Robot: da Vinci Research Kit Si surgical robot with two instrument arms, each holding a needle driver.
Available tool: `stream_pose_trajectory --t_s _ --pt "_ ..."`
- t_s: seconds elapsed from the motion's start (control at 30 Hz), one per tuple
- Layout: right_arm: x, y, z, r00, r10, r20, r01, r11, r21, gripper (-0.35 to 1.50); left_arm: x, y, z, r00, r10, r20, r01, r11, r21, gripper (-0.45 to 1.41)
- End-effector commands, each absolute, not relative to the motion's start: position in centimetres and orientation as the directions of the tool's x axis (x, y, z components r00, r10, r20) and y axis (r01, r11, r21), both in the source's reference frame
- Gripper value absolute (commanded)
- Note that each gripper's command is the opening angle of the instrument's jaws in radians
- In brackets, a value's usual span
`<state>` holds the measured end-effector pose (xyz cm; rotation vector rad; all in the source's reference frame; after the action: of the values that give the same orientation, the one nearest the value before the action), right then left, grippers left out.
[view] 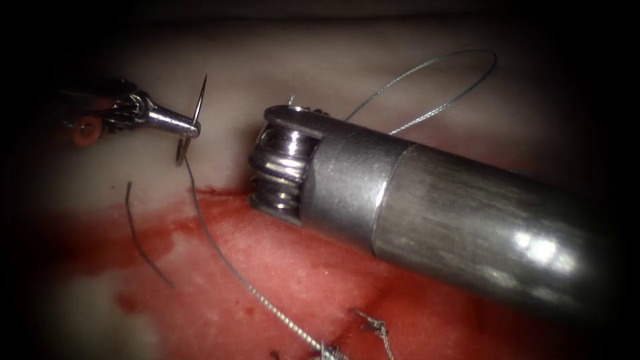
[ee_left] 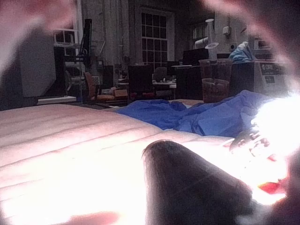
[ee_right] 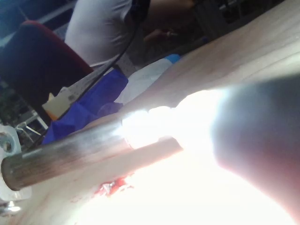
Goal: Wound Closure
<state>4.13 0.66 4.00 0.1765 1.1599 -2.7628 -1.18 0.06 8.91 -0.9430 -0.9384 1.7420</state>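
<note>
At the upper left of the endoscope view, my left tool [view: 193,127] is shut on the curved needle [view: 200,100] near the middle of its curve. The needle stands free above pale tissue [view: 80,180], its point up and none of it in the tissue. Thread [view: 220,250] runs from the needle's lower end down across the red fluid [view: 293,267] to a knotted stitch [view: 325,349]. The right tool's thick shaft [view: 467,220] comes in from the right, and its wrist [view: 283,167] faces away and hides its jaws. A loop of thread [view: 443,80] arcs behind that wrist.
A loose cut end of thread [view: 143,243] lies left of the running thread. A second knotted stitch [view: 377,327] sits at the bottom edge. In the left wrist view, blue drape [ee_left: 197,117] lies beyond the tissue [ee_left: 61,140], and a dark shaft [ee_left: 187,187] is close by.
</note>
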Motion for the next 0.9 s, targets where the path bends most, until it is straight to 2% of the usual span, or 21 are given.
stream_pose_trajectory --t_s 0.03,0.4,0.77,0.8,0.83,0.9 --pt "4.05 0.8 3.9 -0.983 -0.085 -0.16 0.174 -0.693 -0.7 -0.35 -1.19 0.2 8.8 -0.283 0.938 -0.202 -0.353 -0.298 -0.887 -0.45" --pt "3.11 1.0 3.9 -0.977 -0.1 -0.186 0.205 -0.665 -0.718 -0.35 -1.19 0.2 8.8 -0.283 0.938 -0.202 -0.353 -0.298 -0.887 -0.45" --pt "1.4 0.9 3.9 -0.858 -0.455 -0.238 0.489 -0.58 -0.652 -0.35 -1.22 0.2 8.8 -0.298 0.933 -0.2 -0.36 -0.304 -0.882 -0.45" --pt "1.26 0.9 3.9 -0.849 -0.468 -0.247 0.503 -0.568 -0.651 -0.35 -1.22 0.2 8.8 -0.3 0.933 -0.199 -0.358 -0.303 -0.883 -0.45" --pt "0.93 0.9 3.9 -0.831 -0.488 -0.267 0.529 -0.543 -0.653 -0.35 -1.22 0.2 8.8 -0.3 0.933 -0.199 -0.359 -0.303 -0.883 -0.45" --pt "0.7 0.9 3.9 -0.82 -0.5 -0.28 0.545 -0.528 -0.651 -0.35 -1.22 0.2 8.8 -0.3 0.933 -0.199 -0.359 -0.303 -0.883 -0.45"
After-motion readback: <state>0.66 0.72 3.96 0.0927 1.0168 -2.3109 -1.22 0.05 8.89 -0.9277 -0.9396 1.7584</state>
